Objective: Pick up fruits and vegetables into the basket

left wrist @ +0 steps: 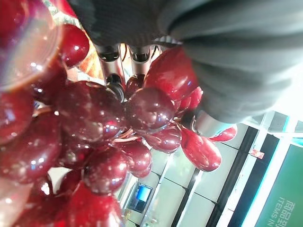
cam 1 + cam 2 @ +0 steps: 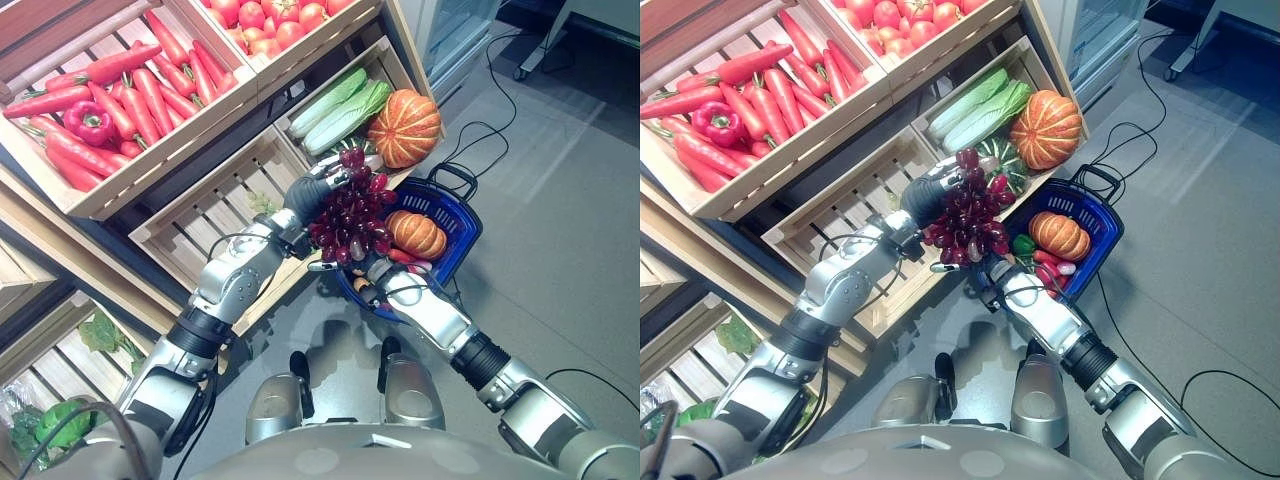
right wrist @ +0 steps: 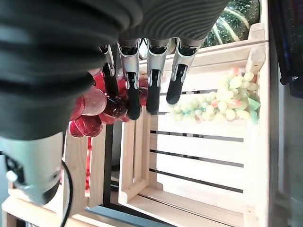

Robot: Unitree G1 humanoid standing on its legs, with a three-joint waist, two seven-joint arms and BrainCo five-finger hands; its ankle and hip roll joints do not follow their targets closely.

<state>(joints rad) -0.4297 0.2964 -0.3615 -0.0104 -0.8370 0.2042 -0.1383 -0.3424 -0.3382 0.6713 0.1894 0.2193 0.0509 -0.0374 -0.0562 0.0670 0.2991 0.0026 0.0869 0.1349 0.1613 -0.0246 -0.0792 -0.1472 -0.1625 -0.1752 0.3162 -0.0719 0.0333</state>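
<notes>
Left hand [image 2: 312, 192] fingers curled round glossy red grapes [image 2: 350, 215]; right hand [image 3: 142, 71] fingers relaxed.

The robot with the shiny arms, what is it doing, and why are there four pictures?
It is a walking robot with two silver arms, shopping for fruit and vegetables. Two pictures come from cameras in its head, looking down. The other two come from small cameras on its wrists, very close up.

Its left hand is curled around a bunch of red grapes. That is why the left wrist picture is full of big shiny grapes. Its right hand is at the blue basket, where the grapes should go; its fingers are spread open. Inside already lies a small orange pumpkin.

Behind are wooden crates with long red chili peppers, a red pepper, tomatoes, a bigger pumpkin and some pale green grapes.
</notes>
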